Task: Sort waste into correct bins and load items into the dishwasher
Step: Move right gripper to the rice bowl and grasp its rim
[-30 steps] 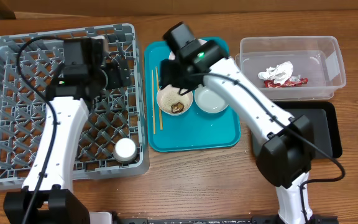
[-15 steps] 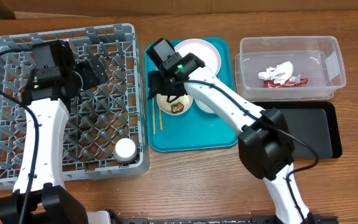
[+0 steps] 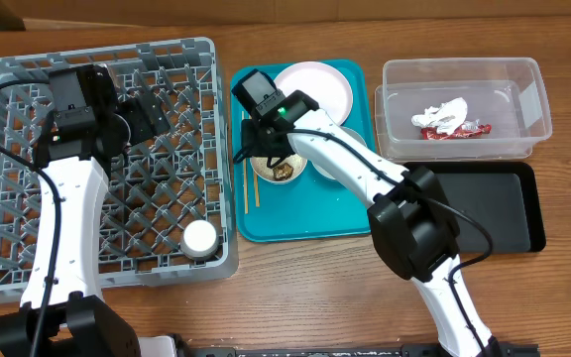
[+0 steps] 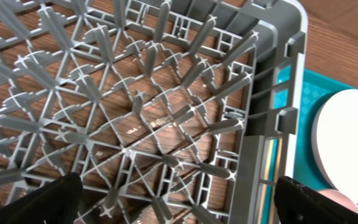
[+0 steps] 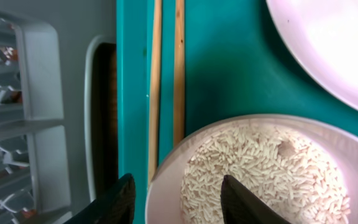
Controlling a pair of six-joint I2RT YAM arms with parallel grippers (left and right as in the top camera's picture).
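My right gripper [image 3: 266, 151] is open over the teal tray, its fingers [image 5: 176, 199] astride the left rim of a white bowl [image 5: 166, 186] holding rice scraps [image 5: 260, 168] with brown bits [image 3: 284, 171]. The chopsticks [image 5: 166, 74] lie side by side just left of that bowl [image 3: 247, 174]. The white plate [image 3: 315, 87] sits at the tray's back. A second bowl is mostly hidden under my right arm. My left gripper [image 3: 152, 111] is open and empty above the grey rack [image 3: 28, 228], near its right wall [image 4: 272, 93]. The napkin [image 3: 444, 112] and wrapper [image 3: 456, 130] lie in the clear tub [image 3: 523, 94].
A small white cup [image 3: 200, 238] stands in the rack's front right corner. The black tray [image 3: 499, 203] lies in front of the tub, at the right. The teal tray [image 3: 305, 223] sits between rack and tub, with bare room at its front.
My right gripper has come down to the rice bowl's left rim. My left gripper moved left over the rack, then held still.
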